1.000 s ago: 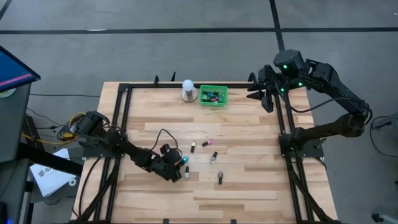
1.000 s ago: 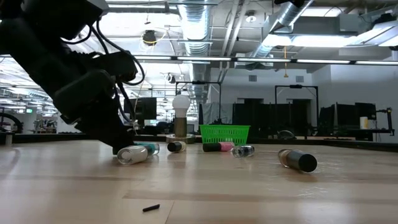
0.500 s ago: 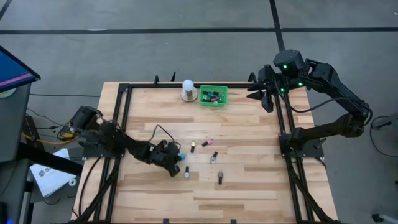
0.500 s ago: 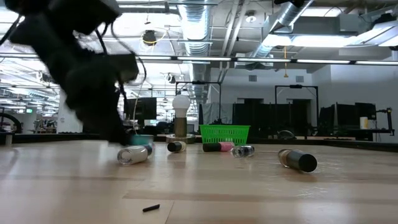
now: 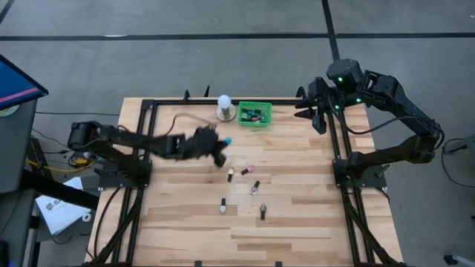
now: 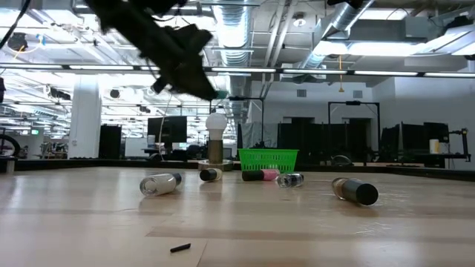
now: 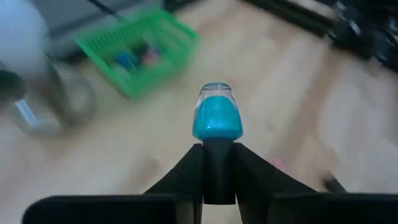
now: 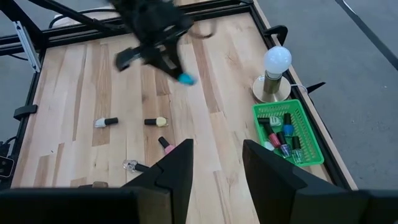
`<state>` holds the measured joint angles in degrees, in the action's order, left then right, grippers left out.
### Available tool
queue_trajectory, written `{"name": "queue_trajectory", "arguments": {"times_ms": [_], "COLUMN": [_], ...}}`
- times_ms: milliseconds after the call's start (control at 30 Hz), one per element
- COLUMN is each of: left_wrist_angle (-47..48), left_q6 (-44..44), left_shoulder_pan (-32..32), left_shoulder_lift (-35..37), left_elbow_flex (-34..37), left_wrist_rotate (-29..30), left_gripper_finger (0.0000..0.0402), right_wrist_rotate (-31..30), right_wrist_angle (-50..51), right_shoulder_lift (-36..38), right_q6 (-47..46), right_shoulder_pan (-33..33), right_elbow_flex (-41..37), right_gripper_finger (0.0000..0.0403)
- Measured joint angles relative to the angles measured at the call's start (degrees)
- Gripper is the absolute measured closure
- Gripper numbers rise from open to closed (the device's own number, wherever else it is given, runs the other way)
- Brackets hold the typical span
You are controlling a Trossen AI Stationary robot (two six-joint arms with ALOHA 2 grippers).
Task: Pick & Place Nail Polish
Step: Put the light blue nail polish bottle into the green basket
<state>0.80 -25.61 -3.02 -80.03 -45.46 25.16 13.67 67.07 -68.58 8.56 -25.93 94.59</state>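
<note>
My left gripper (image 5: 220, 146) is shut on a teal-blue nail polish bottle (image 7: 217, 116), high above the table's middle, left and near of the green tray (image 5: 254, 113). It also shows up in the air in the low view (image 6: 202, 80) with the bottle (image 6: 221, 94). The tray holds several bottles. Several more bottles lie on their sides on the wood: a pale-bodied one (image 5: 231, 175), a pink one (image 5: 248, 170), a clear one (image 5: 255, 188). My right gripper (image 5: 315, 104) is open and empty at the far right corner. My left gripper pinches the bottle's dark cap (image 7: 217, 163) between its two fingers. The teal body sticks out past the fingertips, in line with the fingers. The bottle is lifted clear of the table.
A white dome-topped object on a round base (image 5: 225, 107) stands just left of the tray. Two more bottles lie nearer the front edge (image 5: 222, 205) (image 5: 263, 213). A black frame rail (image 5: 145, 141) runs along the table's sides. A small dark scrap (image 6: 179, 248) lies near the front.
My left gripper has risen from the tabletop and swung toward the far edge and the green tray, carrying the teal bottle up clear of the wood. The other bottles have stayed where they lay.
</note>
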Motion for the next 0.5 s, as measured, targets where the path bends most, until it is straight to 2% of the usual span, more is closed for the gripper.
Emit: {"name": "queue_trajectory", "arguments": {"times_ms": [167, 500], "left_wrist_angle": [-0.61, 2.67], "left_q6": [11.87, 34.18], "left_shoulder_pan": [-7.95, -13.79], "left_shoulder_lift": [-5.71, -20.21], "left_elbow_flex": [-8.83, -31.74], "left_wrist_rotate": [-0.27, -2.05], "left_gripper_finger": [0.0349, 0.0349], "right_wrist_rotate": [-0.01, -0.02], "right_wrist_angle": [0.02, 0.21], "right_shoulder_lift": [0.00, 0.00], "right_q6": [0.48, 1.03], "right_shoulder_pan": [0.00, 0.00], "right_elbow_flex": [0.00, 0.00], "right_gripper_finger": [0.0272, 0.0272]}}
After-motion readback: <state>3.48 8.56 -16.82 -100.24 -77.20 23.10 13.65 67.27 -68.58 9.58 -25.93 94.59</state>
